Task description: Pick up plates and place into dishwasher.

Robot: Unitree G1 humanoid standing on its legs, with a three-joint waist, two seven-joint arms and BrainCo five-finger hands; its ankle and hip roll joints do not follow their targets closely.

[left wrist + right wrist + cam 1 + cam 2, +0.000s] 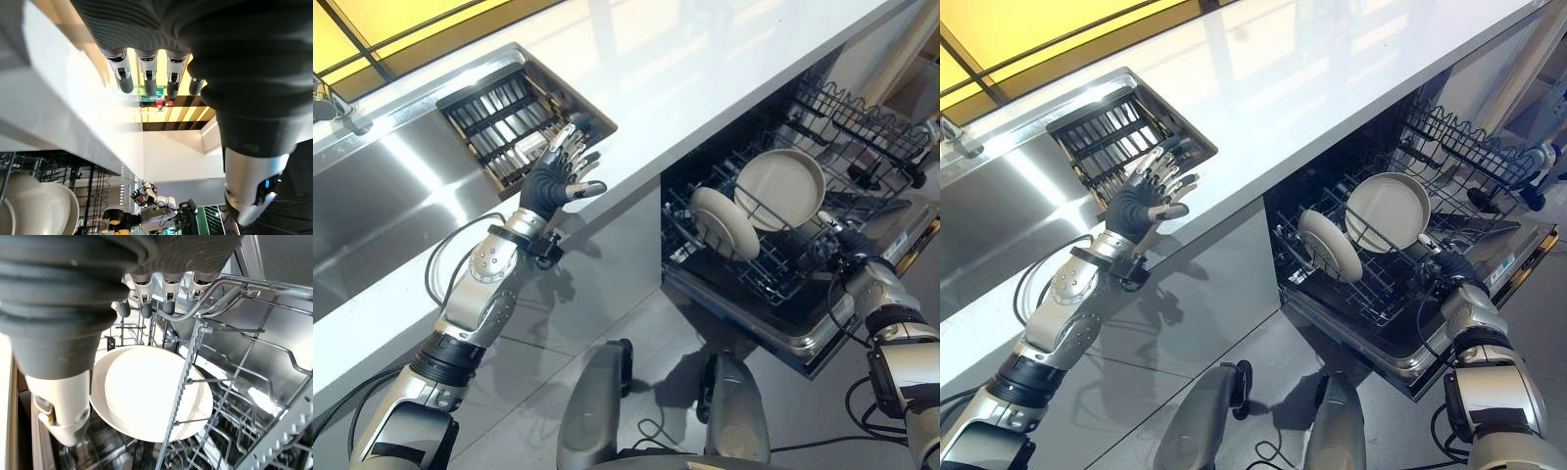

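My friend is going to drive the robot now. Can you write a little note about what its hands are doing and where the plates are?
Left hand: open, empty, raised over the counter edge by the sink rack.
Right hand: fingers relaxed, holding nothing, at the lower dishwasher rack.
Done: two plates stand on edge in that rack, the smaller plate and the larger plate.
Left: no other plates can be seen; probably draw the right hand back.

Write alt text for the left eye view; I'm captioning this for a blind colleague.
Two cream plates stand on edge in the pulled-out lower rack of an open dishwasher under a white counter. The right hand rests at the rack's edge; the left hand, fingers spread, is raised beside a sink.
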